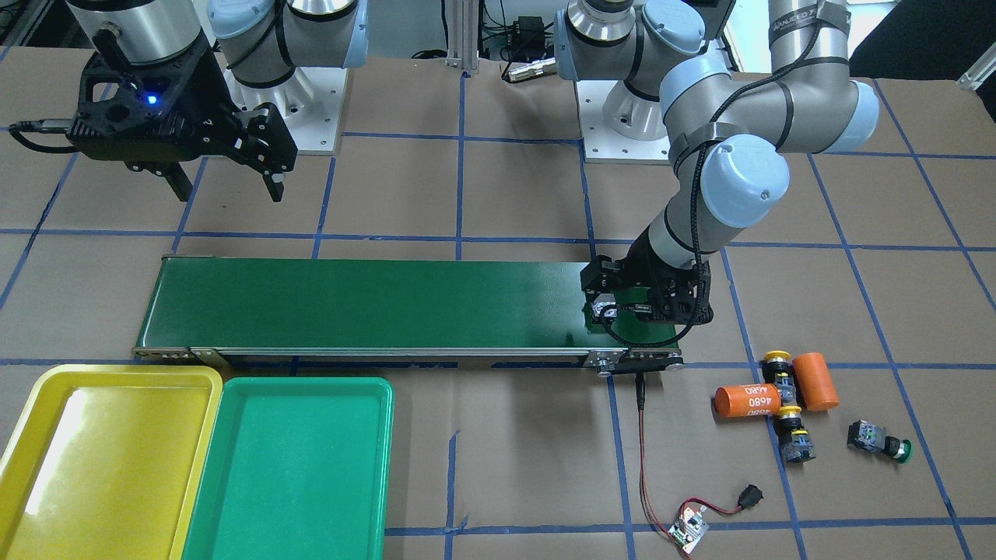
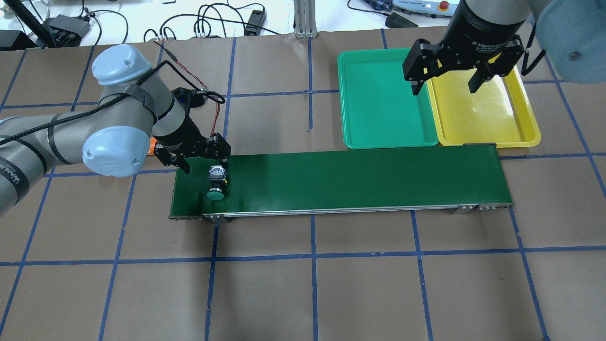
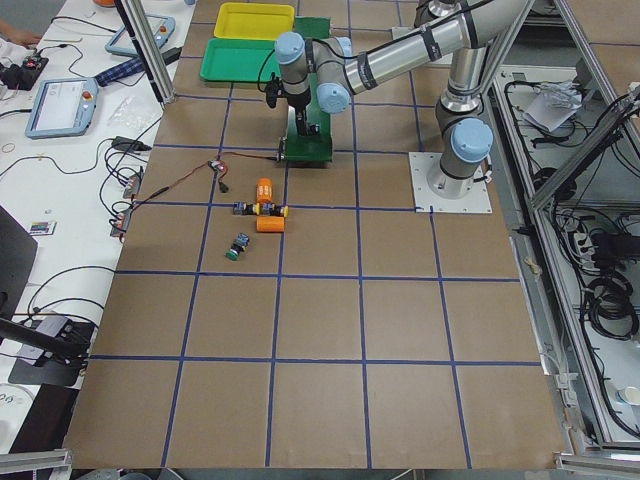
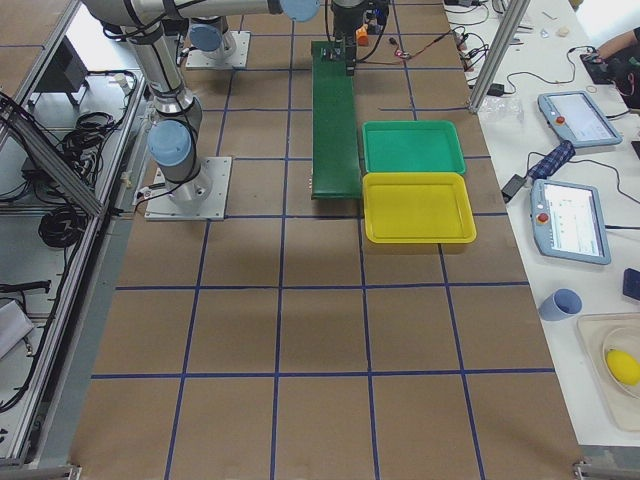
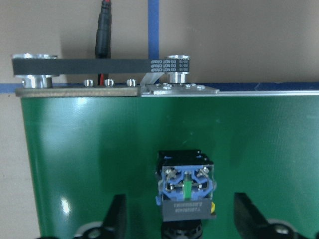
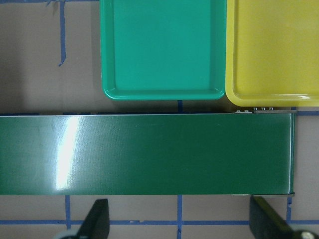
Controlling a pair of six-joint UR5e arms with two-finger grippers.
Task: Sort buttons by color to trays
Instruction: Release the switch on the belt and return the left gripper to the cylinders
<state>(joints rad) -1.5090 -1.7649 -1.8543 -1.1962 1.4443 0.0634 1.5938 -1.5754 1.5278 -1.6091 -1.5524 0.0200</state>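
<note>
A green button [image 2: 216, 183] lies on its side at the left end of the conveyor belt [image 2: 355, 182]. My left gripper [image 2: 204, 165] hangs open over it; the left wrist view shows the button [image 5: 185, 188] between the fingers [image 5: 117, 219] with gaps on both sides. On the brown table lie two yellow buttons [image 1: 778, 367] [image 1: 795, 434] and another green button [image 1: 879, 440]. The green tray [image 2: 383, 102] and the yellow tray [image 2: 483, 111] sit side by side beside the belt, near its other end, both bare. My right gripper [image 2: 447, 81] hovers open above the belt.
Two orange cylinders [image 1: 747, 400] [image 1: 817, 381], one marked "4680", lie touching the yellow buttons. A small circuit board [image 1: 689, 530] with red wires sits near the belt's motor end. Blue tape lines grid the brown table.
</note>
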